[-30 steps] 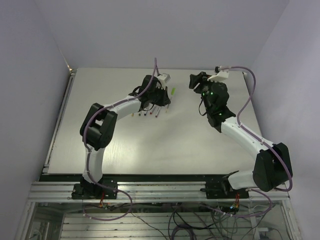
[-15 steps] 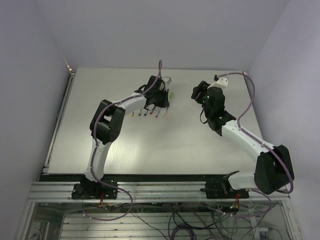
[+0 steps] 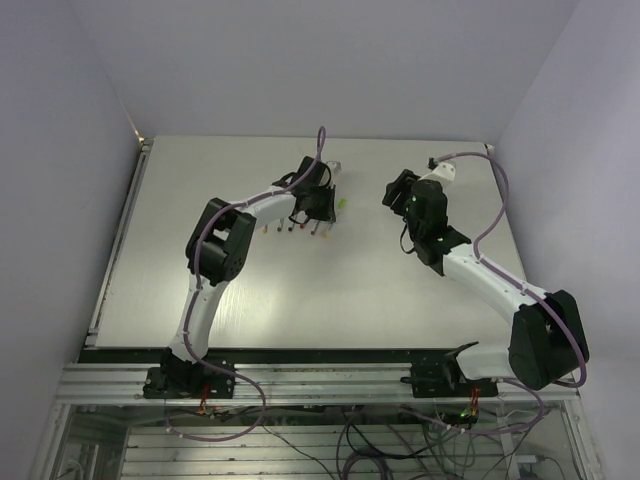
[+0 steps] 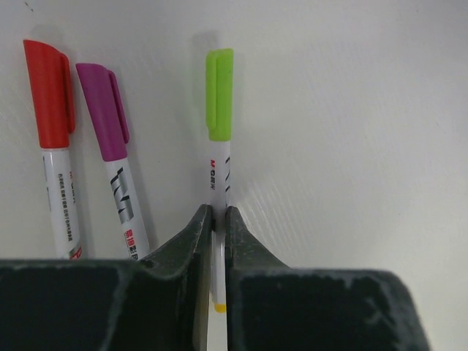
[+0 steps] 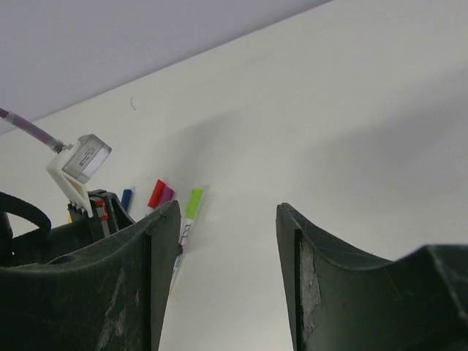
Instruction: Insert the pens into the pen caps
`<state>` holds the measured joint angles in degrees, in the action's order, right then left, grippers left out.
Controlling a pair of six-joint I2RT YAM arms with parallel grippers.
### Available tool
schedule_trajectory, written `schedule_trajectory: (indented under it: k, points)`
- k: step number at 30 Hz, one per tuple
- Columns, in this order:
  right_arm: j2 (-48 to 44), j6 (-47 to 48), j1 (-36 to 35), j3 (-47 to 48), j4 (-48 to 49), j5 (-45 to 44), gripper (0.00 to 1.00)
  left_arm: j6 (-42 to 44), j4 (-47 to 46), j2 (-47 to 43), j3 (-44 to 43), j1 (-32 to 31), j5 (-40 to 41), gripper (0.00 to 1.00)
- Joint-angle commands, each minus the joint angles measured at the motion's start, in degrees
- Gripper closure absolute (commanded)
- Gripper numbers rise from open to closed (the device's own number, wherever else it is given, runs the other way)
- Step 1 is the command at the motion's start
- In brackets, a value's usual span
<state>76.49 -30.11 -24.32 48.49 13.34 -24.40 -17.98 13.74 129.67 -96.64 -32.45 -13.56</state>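
Capping looks done. Left hand (image 4: 218,219) narrow, pinching pen (image 4: 221,172) barrel; light-green cap (image 4: 219,95) on. Pen on desk (image 4: 351,146), toward far edge, beside purple-capped pen (image 4: 55,153). Right hand (image 5: 227,248) wide, empty. Next call: release, lift clear without rolling it.

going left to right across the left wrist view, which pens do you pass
red-capped pen -> purple-capped pen -> light green-capped pen, whose barrel is pinched in the left gripper
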Motion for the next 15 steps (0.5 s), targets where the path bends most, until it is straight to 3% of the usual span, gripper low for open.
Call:
schedule_trajectory:
  k: [1, 6, 15]
  points:
    - [-1.6, -1.2, 0.1, -1.2, -0.3, -0.4, 0.46, -1.2, 0.5, 1.9, -1.4, 0.2, 1.1, 0.80]
    - [-1.9, -1.3, 0.2, -2.4, 0.2, -0.4, 0.46, -2.0, 0.1, 2.6, -1.8, 0.2, 1.1, 0.72]
    - [-1.7, -0.7, 0.2, -3.0, 1.6, -1.5, 0.46, -0.5, 0.4, -0.9, -5.0, 0.3, 2.8, 0.67]
